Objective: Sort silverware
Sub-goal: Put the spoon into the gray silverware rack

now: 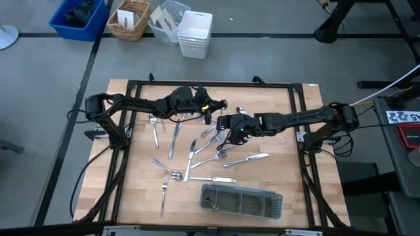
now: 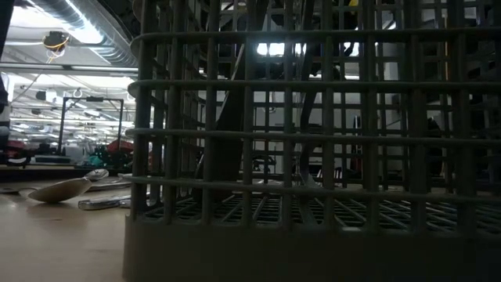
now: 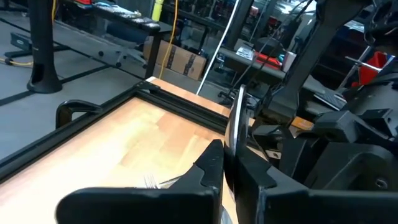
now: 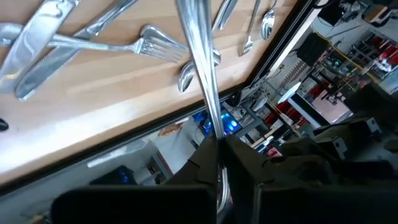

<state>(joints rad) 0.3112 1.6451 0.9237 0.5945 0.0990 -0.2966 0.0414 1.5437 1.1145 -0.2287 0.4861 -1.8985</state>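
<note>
Silverware point(image 1: 197, 154) lies scattered on the wooden table: forks, spoons and knives lying flat. Both arms meet above the table's middle. My left gripper point(image 1: 211, 113) comes in from the left and is shut on a slim silver piece point(image 3: 235, 118). My right gripper point(image 1: 224, 123) comes in from the right and is shut on a shiny handle point(image 4: 202, 68). I cannot tell whether both hold the same piece. The dark grey mesh tray point(image 1: 241, 200) stands near the front edge. My left gripper pinches the slim silver piece between its two fingers point(image 3: 208, 165), at the piece's lower end point(image 3: 229, 146). The piece rises beyond the fingertips, edge-on, lifted clear of the table. My right gripper pinches the shiny handle between its two fingers point(image 4: 202, 155), at one end point(image 4: 214, 127). The fingers lie along the piece, which reaches straight out beyond them. It hangs clear above the silverware on the table.
A black frame point(image 1: 210, 84) runs along the table's edges. The low view looks through the tray's mesh wall point(image 2: 313, 157), with a spoon point(image 2: 66, 188) on the wood to its left. Bins and baskets point(image 1: 131, 19) stand on the floor beyond the far edge.
</note>
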